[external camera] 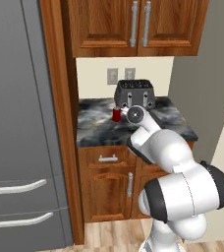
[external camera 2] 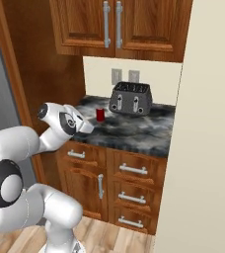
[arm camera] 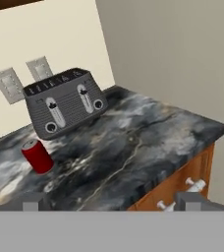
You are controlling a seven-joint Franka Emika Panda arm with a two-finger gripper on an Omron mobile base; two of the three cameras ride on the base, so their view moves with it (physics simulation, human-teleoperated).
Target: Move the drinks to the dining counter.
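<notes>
Gripper fingertips are seen spread wide apart at the bottom of the hand view, with nothing held between them. A red can stands upright on the marbled worktop, ahead of the fingers and off to their left, just in front of a black toaster.

From the left base view, the can is in plain view just left of the robot's wrist, beside the toaster.

From the right base view, the can is seen standing left of the toaster, apart from the hand.
</notes>
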